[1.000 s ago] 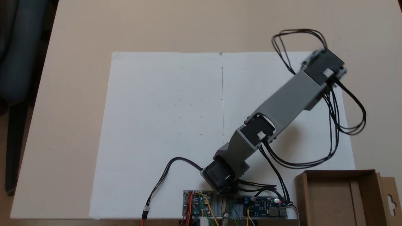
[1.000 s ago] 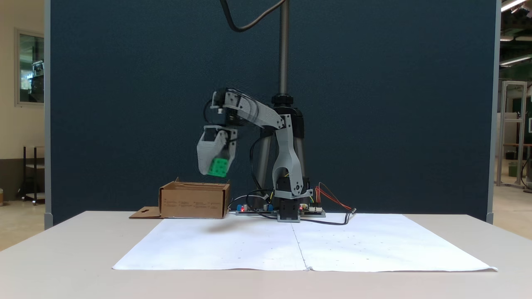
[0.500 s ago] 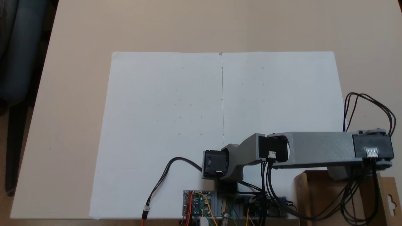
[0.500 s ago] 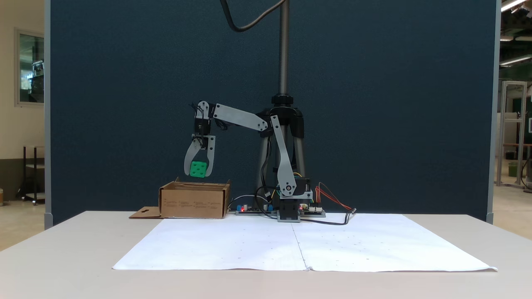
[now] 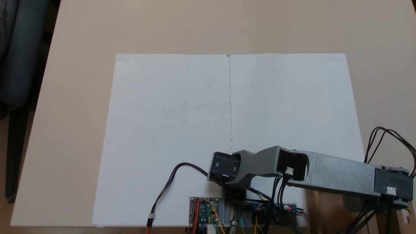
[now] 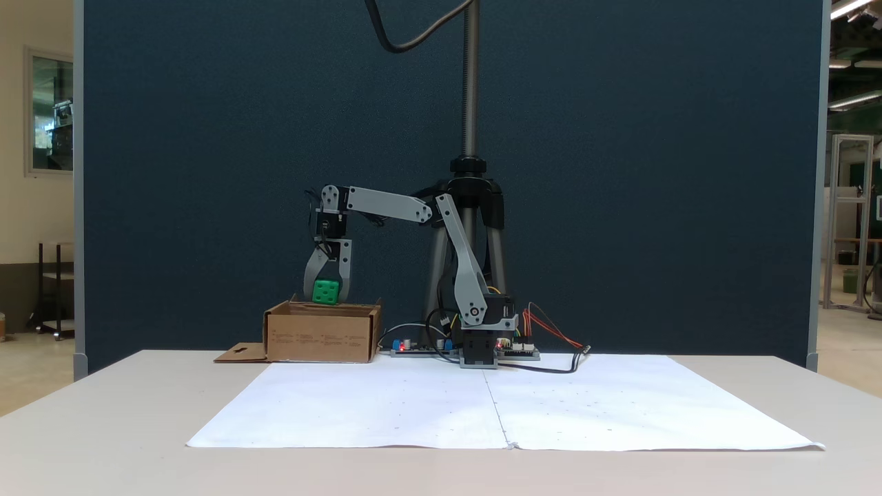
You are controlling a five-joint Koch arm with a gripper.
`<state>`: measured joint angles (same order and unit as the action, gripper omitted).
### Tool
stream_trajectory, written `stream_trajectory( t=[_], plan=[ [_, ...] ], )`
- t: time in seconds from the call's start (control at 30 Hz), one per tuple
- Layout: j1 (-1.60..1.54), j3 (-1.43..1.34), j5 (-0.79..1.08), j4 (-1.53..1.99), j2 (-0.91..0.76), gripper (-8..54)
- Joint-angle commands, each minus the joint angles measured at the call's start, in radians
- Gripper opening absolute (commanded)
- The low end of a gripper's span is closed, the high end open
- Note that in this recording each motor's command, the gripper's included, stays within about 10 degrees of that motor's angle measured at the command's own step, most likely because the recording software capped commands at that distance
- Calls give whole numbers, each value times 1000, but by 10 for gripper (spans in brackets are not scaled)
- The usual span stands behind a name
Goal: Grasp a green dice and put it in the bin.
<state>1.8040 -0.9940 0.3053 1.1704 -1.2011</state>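
Cardboard marks the goal: the bin (image 6: 321,334) sits at the table's back edge, and the gripper (image 6: 325,295) hangs just above its rim, jaws clamped on the green dice (image 6: 325,291); grasp and carry look finished, with only the release left

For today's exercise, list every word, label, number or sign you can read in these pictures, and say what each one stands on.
No text can be read.
Rows of small dark print on the front wall of the bin: too small to read.
Green dice, held in the tool: pips, no numerals; the exact count is unclear.
Circuit boards: any markings too small to read.
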Motion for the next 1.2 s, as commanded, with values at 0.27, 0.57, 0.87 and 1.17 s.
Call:
stream_trajectory(
  t=[0.27,0.57,0.87,1.17],
  plan=[
    [25,46,155,-112,-2,411],
    [0,48,101,-141,-26,446],
    [-544,49,-264,-137,-383,437],
    [-1225,49,-290,-287,-351,432]
  ],
)
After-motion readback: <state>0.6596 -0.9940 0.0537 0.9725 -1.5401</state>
